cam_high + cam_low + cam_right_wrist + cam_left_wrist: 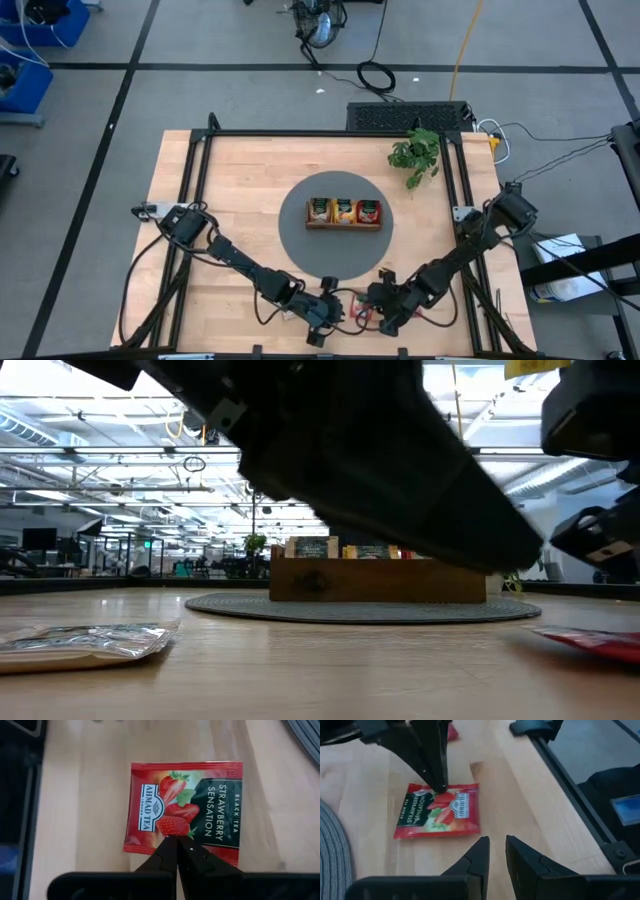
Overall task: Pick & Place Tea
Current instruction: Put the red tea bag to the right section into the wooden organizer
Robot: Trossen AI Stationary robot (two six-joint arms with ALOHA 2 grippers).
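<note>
The right gripper (177,840) was fully closed, its tips pressed down on the near edge of a red strawberry tea sachet (182,805) lying flat on the table (240,190) at its front edge; nothing was clamped between the fingers. The left gripper (497,845) hovered just beside the sachet with a narrow gap between its fingers, holding nothing. Farther back, the wooden tray (343,224) (already carrying sachets) sat on a grey round mat (300,240), a leafy plant (417,153) beyond.
</note>
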